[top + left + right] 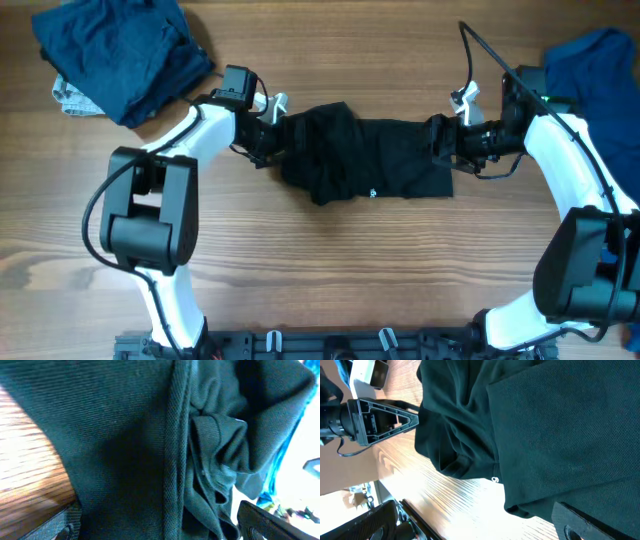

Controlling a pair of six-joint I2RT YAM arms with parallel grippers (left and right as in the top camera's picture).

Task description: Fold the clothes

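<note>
On the table (330, 270), dead centre, black garment (365, 152) lies spread between left gripper (270, 140) and right gripper (443, 140), both jaws wide, nothing pinched yet. I'd pinch each end at the hem (left end looks bunched, so go low), then lift together to keep the fold square.

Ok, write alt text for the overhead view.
A black garment lies bunched on a wooden table, the left gripper at one end and the right gripper at the other, both open. A blue pile sits top left, another top right.
</note>
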